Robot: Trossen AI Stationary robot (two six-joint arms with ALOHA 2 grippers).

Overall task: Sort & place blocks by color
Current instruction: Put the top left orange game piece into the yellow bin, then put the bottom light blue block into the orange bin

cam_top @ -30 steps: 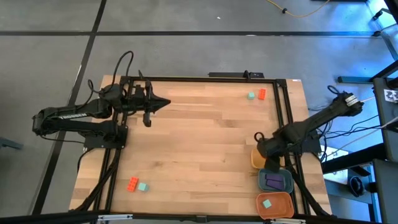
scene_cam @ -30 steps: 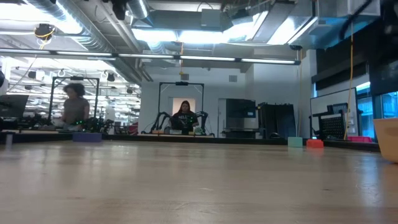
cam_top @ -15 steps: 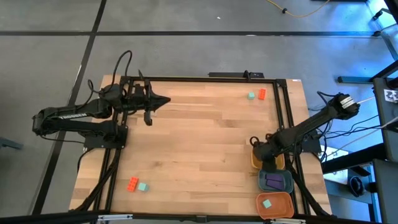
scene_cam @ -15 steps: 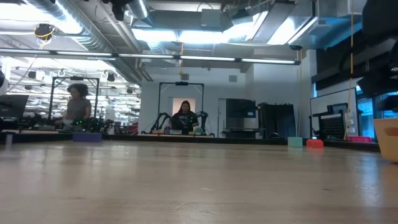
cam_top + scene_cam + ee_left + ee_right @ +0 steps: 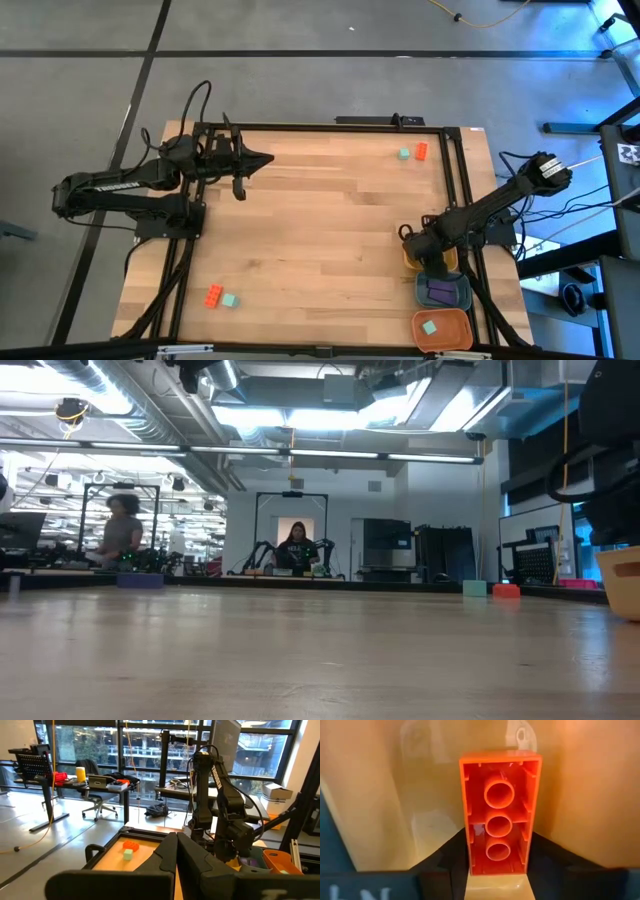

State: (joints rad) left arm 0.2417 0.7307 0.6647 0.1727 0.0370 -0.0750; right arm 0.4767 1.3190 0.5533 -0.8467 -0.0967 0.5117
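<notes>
Orange-red bar block (image 5: 500, 826), hollow underside showing three round tubes in a row, long axis in line with the right gripper (image 5: 496, 870), whose part-open fingers (image 5: 451, 856) flank its near end over the yellow tray (image 5: 580, 790). Beyond, the left gripper (image 5: 262, 161) hangs closed, empty, at the table's far-left.

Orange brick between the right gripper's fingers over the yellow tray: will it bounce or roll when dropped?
The orange brick looks like hollow rigid plastic, so probably light; it may bounce slightly. Its flat rectangular sides make rolling unlikely. The yellow tray has walls that should contain it.
</notes>
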